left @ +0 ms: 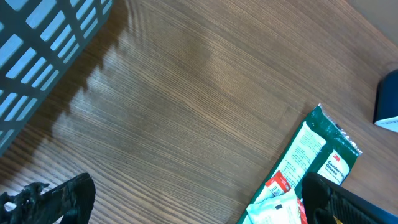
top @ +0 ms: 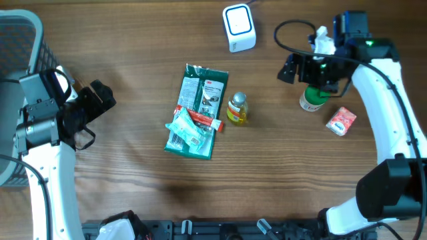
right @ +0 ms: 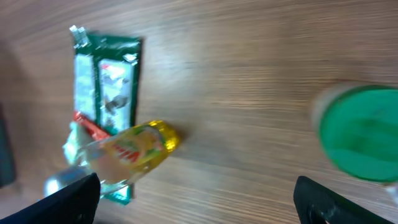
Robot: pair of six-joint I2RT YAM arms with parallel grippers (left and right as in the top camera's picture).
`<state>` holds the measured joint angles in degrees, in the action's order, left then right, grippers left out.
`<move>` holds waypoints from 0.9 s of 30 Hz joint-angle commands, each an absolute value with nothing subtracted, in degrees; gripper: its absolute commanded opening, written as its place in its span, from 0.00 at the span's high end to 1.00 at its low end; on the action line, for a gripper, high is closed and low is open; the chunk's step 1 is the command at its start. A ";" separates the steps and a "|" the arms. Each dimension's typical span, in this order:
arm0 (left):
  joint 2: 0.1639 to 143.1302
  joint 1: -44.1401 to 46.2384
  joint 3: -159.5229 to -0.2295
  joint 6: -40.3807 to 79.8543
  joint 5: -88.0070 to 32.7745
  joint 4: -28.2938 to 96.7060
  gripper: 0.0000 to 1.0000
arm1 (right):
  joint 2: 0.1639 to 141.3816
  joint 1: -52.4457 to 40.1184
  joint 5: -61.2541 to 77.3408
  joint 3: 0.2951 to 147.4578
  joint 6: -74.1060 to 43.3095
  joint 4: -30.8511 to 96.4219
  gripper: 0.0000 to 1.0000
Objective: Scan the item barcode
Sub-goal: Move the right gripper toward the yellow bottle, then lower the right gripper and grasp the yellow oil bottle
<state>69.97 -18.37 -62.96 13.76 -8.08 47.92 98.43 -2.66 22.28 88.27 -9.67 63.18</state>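
A white and blue barcode scanner (top: 239,27) stands at the back of the table. The items lie mid-table: a green glove package (top: 202,93) with a pale packet (top: 186,130) and a red tube (top: 204,120) on it, and a yellow bottle (top: 237,109) beside it. My right gripper (top: 303,75) hangs open over the table, next to a green-lidded white tub (top: 311,100), holding nothing. In the right wrist view the open gripper (right: 199,205) has the bottle (right: 134,149) at left and the tub's lid (right: 364,134) at right. My left gripper (top: 100,100) is open and empty, left of the package (left: 317,155).
A grey mesh basket (top: 20,40) stands at the far left, beside the left arm; its wall (left: 37,43) fills the left wrist view's top corner. A pink packet (top: 341,121) lies right of the tub. The scanner's edge (left: 388,106) shows at the left wrist view's right border.
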 commanded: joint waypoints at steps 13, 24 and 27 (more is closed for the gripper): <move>69.93 -18.22 -63.00 12.58 -8.73 47.77 0.00 | 97.51 -23.79 21.41 88.53 -10.66 64.34 0.00; 69.93 -18.22 -63.00 12.58 -8.73 47.77 0.00 | 97.51 -23.94 21.41 88.53 -10.50 68.53 0.00; 69.93 -18.22 -63.00 12.58 -8.73 47.77 0.00 | 97.51 -23.94 21.41 88.53 -10.50 68.62 0.00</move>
<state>69.95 -18.37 -62.96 13.76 -8.08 47.92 98.43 -23.66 22.00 88.27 -10.28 68.40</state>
